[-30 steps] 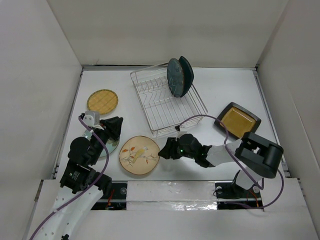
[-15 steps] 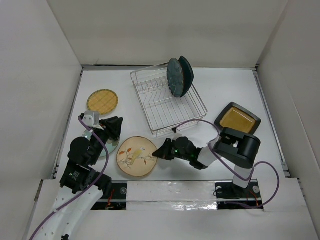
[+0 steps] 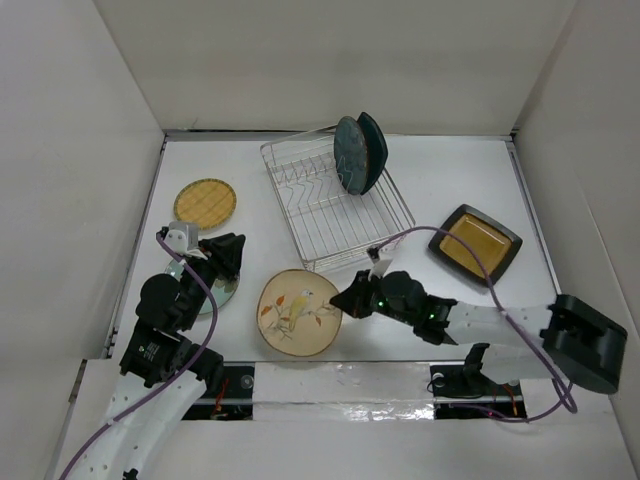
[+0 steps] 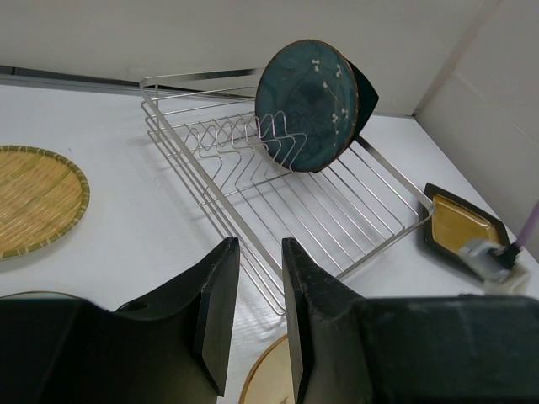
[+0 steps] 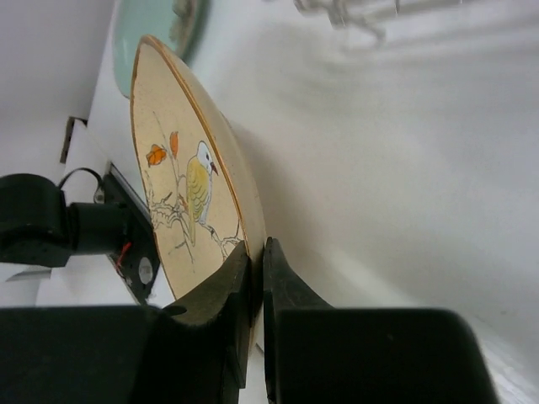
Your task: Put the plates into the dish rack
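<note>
The cream floral plate sits close to the near edge of the table, about midway along it. The right tool is clamped on its right rim. In the right wrist view the rim is pinched between the fingers and the plate is tipped up on edge. Whether its far rim touches the table I cannot tell.

To do this step well, I judge the grip should stay firm on the thin rim. The plate should be brought fully upright, lined up with a free gap between the prongs, and lowered without knocking the plates already there.

The dish rack stands mid-table toward the far edge. It holds the dark teal round plate upright, with the teal square plate just behind it.

The left tool hangs slightly parted and empty over the pale green plate near the left edge. The yellow checked plate lies further back on that side, and the amber square plate lies toward the right edge.
</note>
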